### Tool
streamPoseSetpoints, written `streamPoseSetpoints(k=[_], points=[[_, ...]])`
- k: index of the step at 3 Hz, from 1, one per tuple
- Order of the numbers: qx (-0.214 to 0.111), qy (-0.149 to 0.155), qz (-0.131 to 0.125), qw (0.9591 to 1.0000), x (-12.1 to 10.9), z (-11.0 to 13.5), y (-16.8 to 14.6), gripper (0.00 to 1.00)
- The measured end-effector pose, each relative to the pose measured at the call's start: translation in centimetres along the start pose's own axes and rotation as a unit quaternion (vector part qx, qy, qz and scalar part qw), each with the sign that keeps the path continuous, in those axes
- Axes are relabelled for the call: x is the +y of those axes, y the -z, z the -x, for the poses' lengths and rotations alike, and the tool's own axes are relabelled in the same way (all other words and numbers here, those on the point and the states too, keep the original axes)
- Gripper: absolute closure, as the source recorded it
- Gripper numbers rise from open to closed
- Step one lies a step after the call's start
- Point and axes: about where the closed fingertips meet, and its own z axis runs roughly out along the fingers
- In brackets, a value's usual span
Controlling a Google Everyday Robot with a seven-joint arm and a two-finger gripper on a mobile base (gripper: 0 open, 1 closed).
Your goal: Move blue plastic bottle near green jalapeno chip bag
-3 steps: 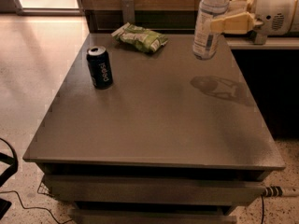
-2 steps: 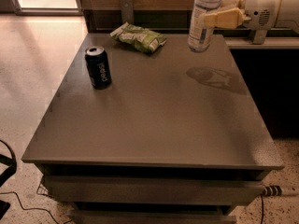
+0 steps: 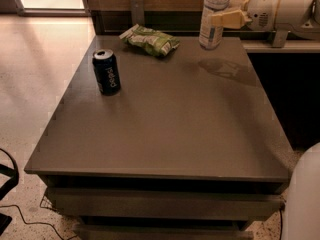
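Observation:
The blue plastic bottle (image 3: 212, 17), clear with a white cap and a pale label, is upright at the table's far right, its base at or just above the surface. My gripper (image 3: 218, 15) reaches in from the right and is shut on the bottle's middle. The green jalapeno chip bag (image 3: 150, 39) lies flat at the far middle of the table, a short way left of the bottle.
A dark blue soda can (image 3: 106, 72) stands upright on the left part of the grey table (image 3: 165, 124). A dark wall and a ledge (image 3: 280, 46) run behind the table. Tiled floor lies to the left.
My gripper has carried the bottle leftward and toward the far edge, closer to the chip bag. The can and bag have not moved.

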Motion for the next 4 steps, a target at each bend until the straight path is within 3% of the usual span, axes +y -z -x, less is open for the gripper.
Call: streamPoseSetpoints(k=[1,2,3,4], points=[[-0.025,-0.023,-0.043,0.9985,-2.6,-2.5,-1.8,1.00],[-0.040,-0.057,-0.058,0.9959,-2.1,-5.9,-5.5,1.00],[-0.029,-0.078,-0.047,0.9955,-1.0,-7.6,-7.7,1.00],[-0.028,-0.078,-0.046,0.9955,-1.0,-7.3,-7.7,0.98]])
